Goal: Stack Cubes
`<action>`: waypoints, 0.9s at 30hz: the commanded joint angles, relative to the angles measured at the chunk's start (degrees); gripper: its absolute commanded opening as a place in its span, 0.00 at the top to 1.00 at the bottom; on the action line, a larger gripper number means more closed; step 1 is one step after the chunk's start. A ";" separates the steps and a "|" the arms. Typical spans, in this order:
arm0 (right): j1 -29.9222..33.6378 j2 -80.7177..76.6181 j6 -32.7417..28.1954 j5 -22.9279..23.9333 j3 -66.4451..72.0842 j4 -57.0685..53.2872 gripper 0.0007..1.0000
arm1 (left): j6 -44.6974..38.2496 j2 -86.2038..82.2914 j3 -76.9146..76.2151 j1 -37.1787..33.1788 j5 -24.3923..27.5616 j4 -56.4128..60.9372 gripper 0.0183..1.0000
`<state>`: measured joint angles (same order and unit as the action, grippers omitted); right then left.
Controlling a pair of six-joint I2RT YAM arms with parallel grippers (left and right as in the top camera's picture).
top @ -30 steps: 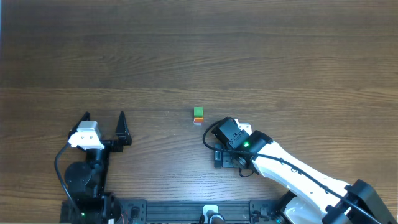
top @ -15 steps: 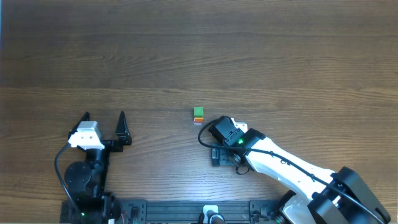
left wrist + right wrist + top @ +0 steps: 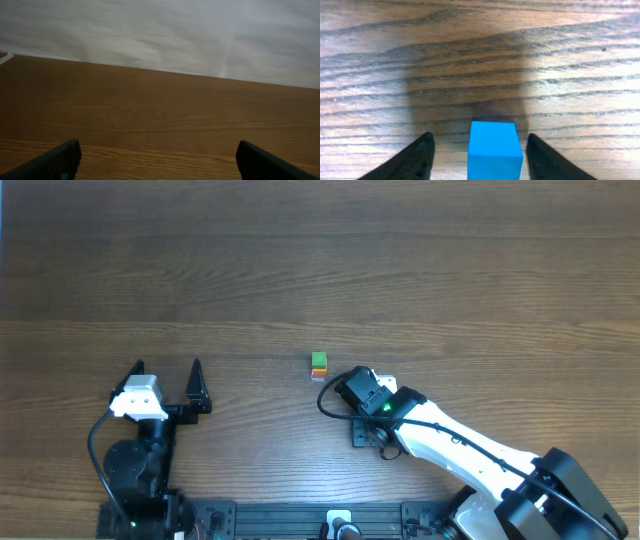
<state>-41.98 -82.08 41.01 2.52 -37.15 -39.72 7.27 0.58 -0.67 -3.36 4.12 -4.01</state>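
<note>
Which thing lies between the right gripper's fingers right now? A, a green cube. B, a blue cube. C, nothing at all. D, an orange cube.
B: the blue cube sits between the spread fingers of the right gripper, with a gap showing on each side.

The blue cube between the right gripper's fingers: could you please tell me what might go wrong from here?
1. The blue cube sits between the open fingers of the right gripper but nearer one finger, so closing may push or twist it before it is clamped.
2. The green cube on the orange cube stands close beside the right arm in the top view; a careless lift could knock that small stack over.
</note>
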 commanded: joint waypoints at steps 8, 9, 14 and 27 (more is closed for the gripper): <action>0.37 -0.33 -0.42 1.46 0.52 0.13 0.62 | -0.85 -0.42 0.33 -0.31 0.35 -0.02 0.00; 0.37 -0.33 -0.39 1.53 0.52 0.13 0.62 | -0.85 -0.42 0.33 -0.31 0.35 -0.02 0.00; 0.37 -0.33 -0.39 1.62 0.52 0.13 0.66 | -0.85 -0.42 0.33 -0.31 0.35 -0.02 0.00; 0.37 -0.33 1.44 1.62 -0.13 -0.13 0.81 | -0.85 -0.42 0.33 -0.31 0.35 -0.02 0.00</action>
<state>-41.98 -82.08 41.36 3.20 -37.15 -39.77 7.27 0.58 -0.67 -3.36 4.12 -4.01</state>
